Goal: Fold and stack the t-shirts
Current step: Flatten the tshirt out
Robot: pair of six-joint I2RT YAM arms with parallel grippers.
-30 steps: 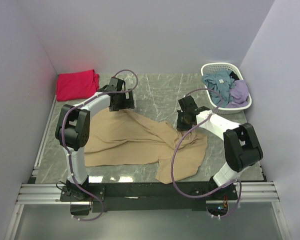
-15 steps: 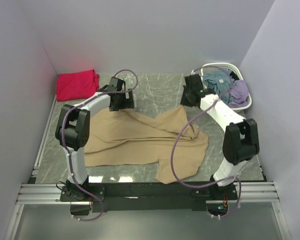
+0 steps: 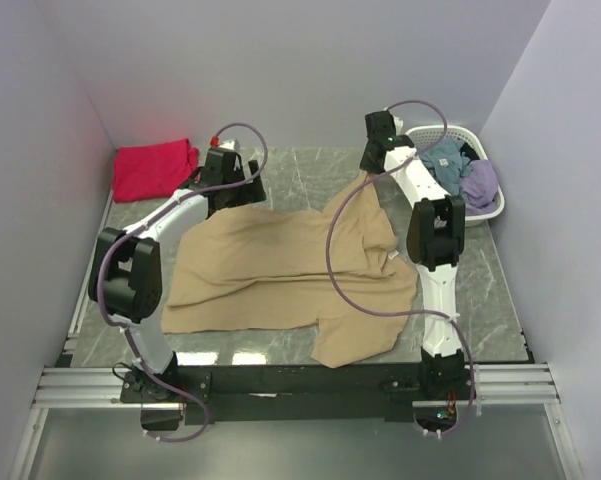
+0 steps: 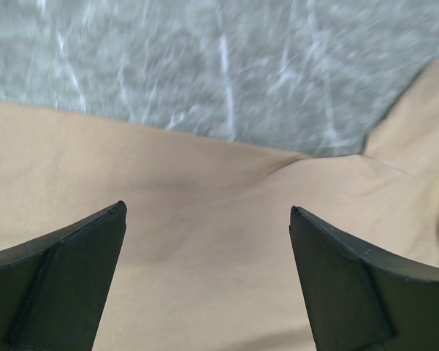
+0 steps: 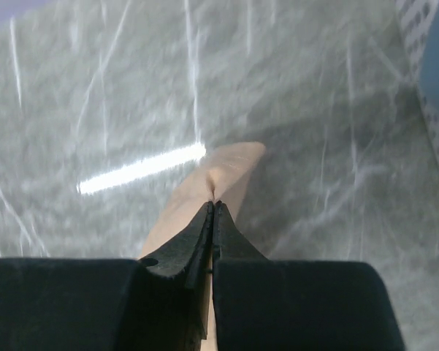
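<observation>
1. Top view: the right tool (image 3: 367, 174) is pinching a corner of the tan t-shirt (image 3: 280, 270) and holding it up just left of the white basket (image 3: 425, 132). A second ago it was sitting well nearer the arm bases, so it's been hauling that corner toward the back of the counter (image 3: 310, 168), and the shirt is lying more spread out than it was. The left tool (image 3: 232, 192) is hanging over the shirt's far edge, well to the left of the basket, barely shifted. The red t-shirt (image 3: 155, 168) is sitting in the back corner farthest from the basket, looking already folded.
2. Left wrist: the left tool (image 4: 207, 212) is standing wide open with nothing in it, tan cloth (image 4: 219, 263) right underneath and bare counter (image 4: 204, 58) beyond.
3. Right wrist: the right tool (image 5: 213, 206) is clamping shut on a little tab of tan fabric (image 5: 232, 162) poking past the tips; the basket's lattice (image 5: 426, 110) is showing at the right edge.
4. My read: we're still flattening here, not folding. The empty tool is probably getting ready to grab the opposite edge, and stacking on the red one is still a ways off.
</observation>
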